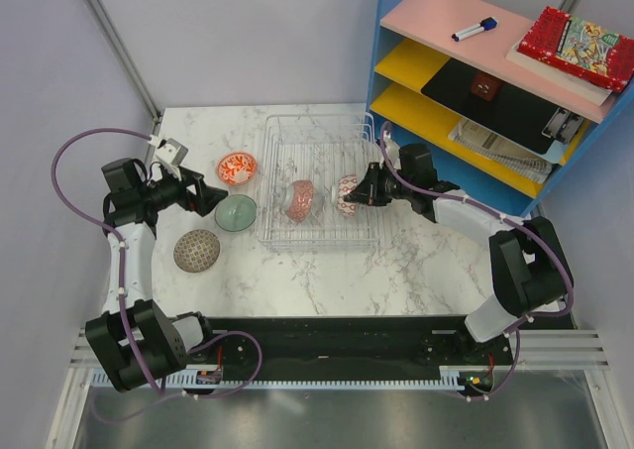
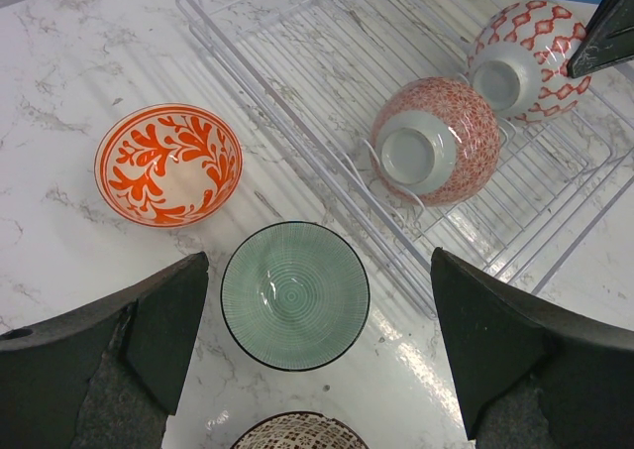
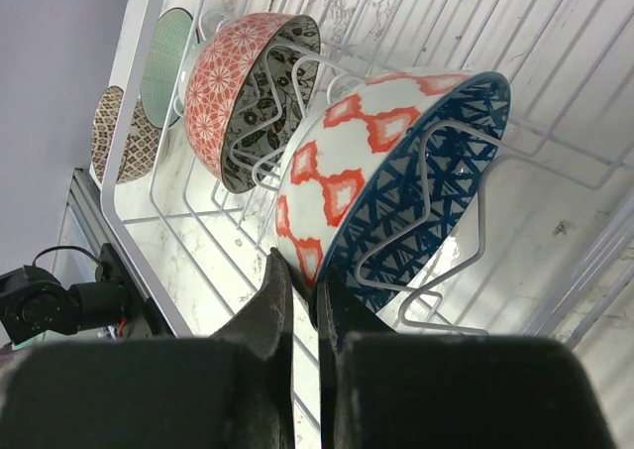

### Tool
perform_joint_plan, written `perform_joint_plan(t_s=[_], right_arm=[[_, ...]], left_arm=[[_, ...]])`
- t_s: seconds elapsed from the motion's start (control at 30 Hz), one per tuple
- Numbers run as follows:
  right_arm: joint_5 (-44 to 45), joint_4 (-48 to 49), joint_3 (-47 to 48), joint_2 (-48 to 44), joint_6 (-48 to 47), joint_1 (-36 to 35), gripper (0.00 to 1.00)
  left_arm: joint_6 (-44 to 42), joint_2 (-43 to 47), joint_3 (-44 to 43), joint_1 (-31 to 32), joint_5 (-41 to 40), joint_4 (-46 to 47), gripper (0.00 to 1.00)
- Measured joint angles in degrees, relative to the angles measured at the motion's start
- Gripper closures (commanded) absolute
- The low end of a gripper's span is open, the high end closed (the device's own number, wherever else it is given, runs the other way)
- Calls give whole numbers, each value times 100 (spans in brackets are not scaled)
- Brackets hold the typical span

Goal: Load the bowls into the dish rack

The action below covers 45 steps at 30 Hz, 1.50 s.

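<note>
White marble table (image 1: 327, 271), blue shelf unit (image 1: 380, 43) at two o'clock; left gripper (image 2: 319, 271) gapes wide, empty; right gripper (image 3: 302, 271) pinches the diamond bowl (image 3: 337, 191) by its rim (brown bowl (image 2: 297, 431) cut off).

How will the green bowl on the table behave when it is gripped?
The green bowl looks glazed and glossy, so it may slip when pinched. It seems rigid ceramic, probably chipping if knocked. Standing upright, it likely slides rather than tips.

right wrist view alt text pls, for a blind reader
The right gripper pinches the lower rim of a red-diamond bowl with blue lattice inside, standing on edge in the dish rack. A red floral bowl stands on edge behind it; a green bowl and a brown bowl sit outside the rack beyond.
</note>
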State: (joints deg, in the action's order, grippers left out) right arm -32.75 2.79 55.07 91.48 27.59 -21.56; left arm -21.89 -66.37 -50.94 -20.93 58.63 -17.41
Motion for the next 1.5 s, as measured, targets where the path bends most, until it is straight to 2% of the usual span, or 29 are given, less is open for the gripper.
perform_joint_plan(t_s=[0.77,0.8,0.83,0.93,0.97,1.07,1.23,1.5], right_arm=[[-55,-337,-20,-15,-605,0,100],[-66,-352,-17,-15,-632,4,98],[-72,-372,-17,-15,-649,4,88],[-83,-461,-15,-15,-732,9,73],[-55,-555,-15,-15,-778,15,64],[74,-678,92,-39,-848,-4,54],[219,-750,216,-59,-981,-15,45],[273,-988,328,-68,-1115,-52,44]], left_arm=[[0,17,2,0,2,0,0],[0,17,2,0,2,-2,0],[0,17,2,0,2,-2,0],[-2,22,2,0,2,-4,0],[-2,22,2,0,2,-4,0],[-2,24,2,0,2,-7,0],[-2,31,2,0,2,-7,0],[-2,33,2,0,2,-7,0]])
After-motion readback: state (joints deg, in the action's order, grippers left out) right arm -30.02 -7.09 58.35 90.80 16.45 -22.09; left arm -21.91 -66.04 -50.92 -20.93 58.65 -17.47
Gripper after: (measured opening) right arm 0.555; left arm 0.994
